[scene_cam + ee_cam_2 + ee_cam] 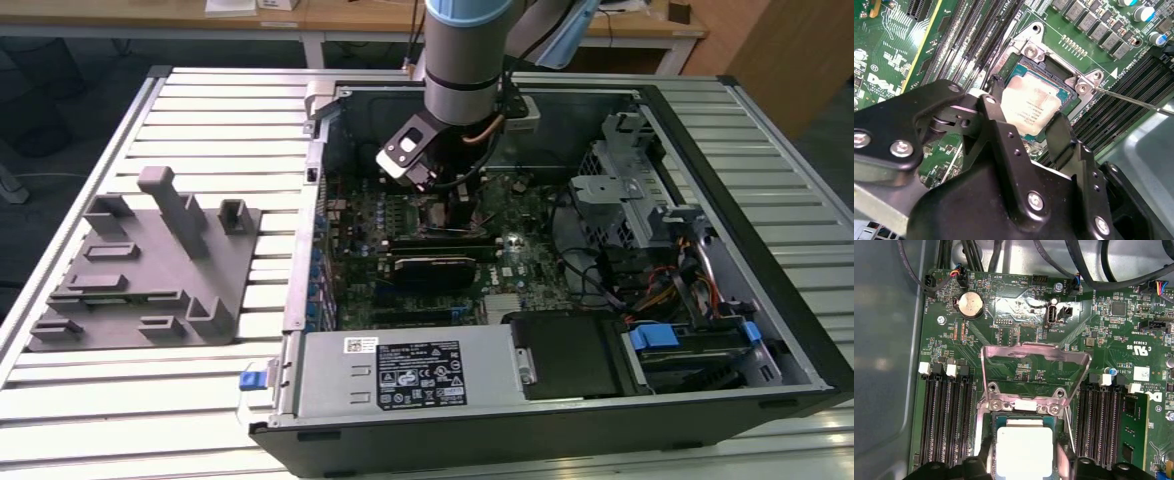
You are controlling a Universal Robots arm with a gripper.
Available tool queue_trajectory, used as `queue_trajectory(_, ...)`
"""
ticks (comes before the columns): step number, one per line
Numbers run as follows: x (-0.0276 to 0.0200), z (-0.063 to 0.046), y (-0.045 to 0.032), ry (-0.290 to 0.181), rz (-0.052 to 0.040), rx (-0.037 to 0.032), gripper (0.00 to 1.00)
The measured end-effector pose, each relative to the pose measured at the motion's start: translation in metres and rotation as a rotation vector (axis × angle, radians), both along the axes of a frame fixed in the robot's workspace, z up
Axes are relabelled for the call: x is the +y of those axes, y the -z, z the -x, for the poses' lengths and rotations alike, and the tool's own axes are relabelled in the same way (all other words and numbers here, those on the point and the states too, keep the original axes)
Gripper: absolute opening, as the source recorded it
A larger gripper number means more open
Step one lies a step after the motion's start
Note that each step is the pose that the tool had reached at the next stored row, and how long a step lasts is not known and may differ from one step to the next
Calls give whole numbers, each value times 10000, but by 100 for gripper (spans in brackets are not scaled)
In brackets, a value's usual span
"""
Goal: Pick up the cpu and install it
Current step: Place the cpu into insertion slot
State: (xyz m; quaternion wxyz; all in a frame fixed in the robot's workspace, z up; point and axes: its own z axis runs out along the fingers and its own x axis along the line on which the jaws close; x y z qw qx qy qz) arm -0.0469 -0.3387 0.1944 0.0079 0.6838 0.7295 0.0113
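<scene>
Open computer case (534,440) beside grey plastic block (147,270) on slatted table (80,400).

Bright, cpu (1024,452) glaring, perhaps overhead light

The arm (461,45) stands near vertical, reaching from above. Its wrist (411,150) tilts toward the exterior view's left, the pincer (1026,117) pointing down.

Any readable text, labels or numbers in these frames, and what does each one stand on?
None can be quoted reliably.
cpu: faint print on its top, too small to read.
motherboard: white markings, too small to read.
power supply label: print too small to read.
</scene>
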Motion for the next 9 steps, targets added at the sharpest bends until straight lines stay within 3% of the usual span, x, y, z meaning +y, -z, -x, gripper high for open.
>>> queue_trajectory(1, 0, 0, 0, 0, 0, 0, 61)
queue_trajectory(9, 24, 2, 2, 3, 2, 0, 61)
